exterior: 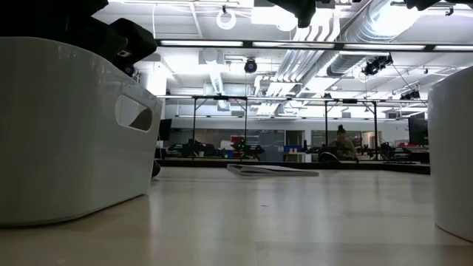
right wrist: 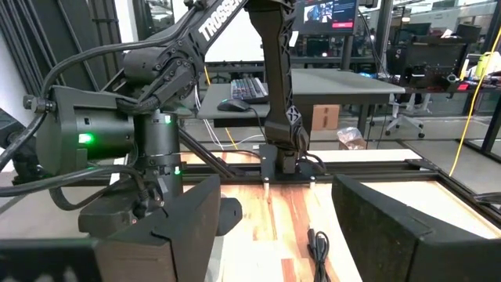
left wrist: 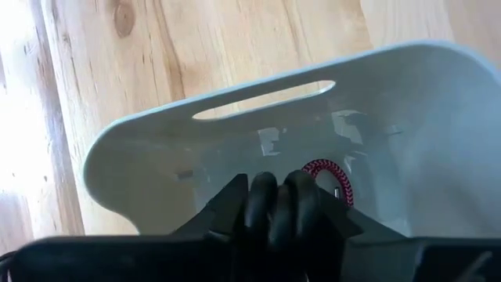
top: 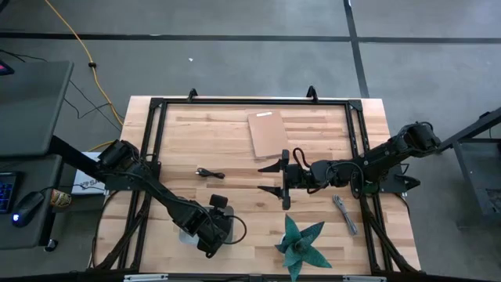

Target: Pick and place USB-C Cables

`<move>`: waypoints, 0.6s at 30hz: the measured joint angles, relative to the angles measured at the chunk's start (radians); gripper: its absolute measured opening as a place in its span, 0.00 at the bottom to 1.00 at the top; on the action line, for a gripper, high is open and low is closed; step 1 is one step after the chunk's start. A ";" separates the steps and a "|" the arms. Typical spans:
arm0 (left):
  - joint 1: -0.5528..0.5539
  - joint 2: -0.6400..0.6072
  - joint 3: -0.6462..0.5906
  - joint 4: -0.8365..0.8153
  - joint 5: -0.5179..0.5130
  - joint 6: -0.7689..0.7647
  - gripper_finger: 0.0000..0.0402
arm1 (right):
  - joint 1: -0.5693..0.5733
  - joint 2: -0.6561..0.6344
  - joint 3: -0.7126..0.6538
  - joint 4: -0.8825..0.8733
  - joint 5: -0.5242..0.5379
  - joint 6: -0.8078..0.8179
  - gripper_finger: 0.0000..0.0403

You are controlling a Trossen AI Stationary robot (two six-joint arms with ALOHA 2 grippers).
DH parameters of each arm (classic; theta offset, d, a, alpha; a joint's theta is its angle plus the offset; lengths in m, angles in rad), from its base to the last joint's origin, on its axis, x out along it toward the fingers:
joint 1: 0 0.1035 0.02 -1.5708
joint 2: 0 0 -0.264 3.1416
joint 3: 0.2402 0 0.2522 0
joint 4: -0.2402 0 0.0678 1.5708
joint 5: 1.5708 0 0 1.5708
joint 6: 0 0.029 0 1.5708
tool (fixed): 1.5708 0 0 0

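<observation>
The left gripper (left wrist: 282,205) hangs inside a white bin (left wrist: 156,149) at the desk's (top: 235,129) seven o'clock, jaws almost closed, beside a red cable (left wrist: 333,176). The right gripper (top: 275,178), jaws wide open and empty, hovers mid-desk. A black cable (top: 209,174) lies at its nine o'clock, a grey cable (top: 345,214) at four, a brown board (top: 268,133) at twelve, and a teal star (top: 300,243) at six.

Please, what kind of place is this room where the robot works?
Probably a robotics laboratory or open workshop. The low view shows exposed silver ceiling ducts above rows of black-framed workbenches. The right wrist view shows a desk with a computer keyboard behind the light wooden table.
</observation>
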 joint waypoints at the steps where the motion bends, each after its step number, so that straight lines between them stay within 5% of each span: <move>1: 0.000 0.000 0.000 0.000 0.000 0.000 0.21 | 0.000 0.000 0.000 0.000 0.000 0.000 0.59; 18: -0.001 -0.002 0.000 0.009 0.011 -0.026 0.40 | 0.000 0.000 0.000 0.000 0.000 0.000 0.59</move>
